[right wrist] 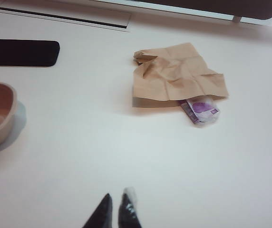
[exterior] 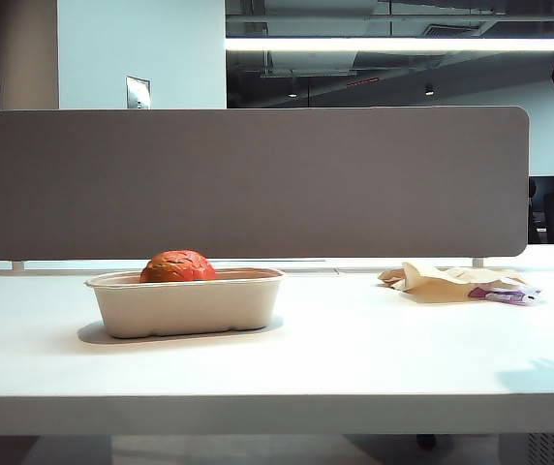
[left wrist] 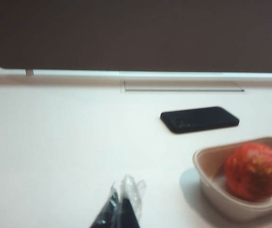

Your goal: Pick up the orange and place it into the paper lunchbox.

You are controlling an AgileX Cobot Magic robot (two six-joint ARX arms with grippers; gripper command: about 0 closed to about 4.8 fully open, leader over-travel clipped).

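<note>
Sitting on the left part of the white table (exterior: 374,358) in the exterior view, the paper lunchbox (exterior: 188,302) holds the orange (exterior: 178,266), whose wrinkled reddish top rises above the rolled rim; behind them a long grey divider panel (exterior: 248,179) spans the back of the table; to the right, near the far edge, lies a crumpled tan paper wrapper (exterior: 442,279) with a purple piece (exterior: 502,294) poking out at its right end; only the right gripper's tip shows in this view, at the upper right edge.

From the left wrist view, the left gripper (left wrist: 121,209) hangs over bare table with its dark fingertips drawn together, nothing between them, and a bit of clear film on one tip; the orange (left wrist: 255,171) rests inside the lunchbox (left wrist: 207,171), well apart from the gripper; a black phone (left wrist: 199,118) lies flat beyond the tray, towards the divider.

From the right wrist view, the right gripper (right wrist: 114,211) is above empty tabletop, its two fingertips nearly touching and holding nothing; one corner of the lunchbox (right wrist: 0,116) shows at the frame's edge, the phone (right wrist: 21,52) beyond it; the wrapper (right wrist: 176,76) lies spread and creased farther off, the purple piece (right wrist: 201,108) touching its edge.
</note>
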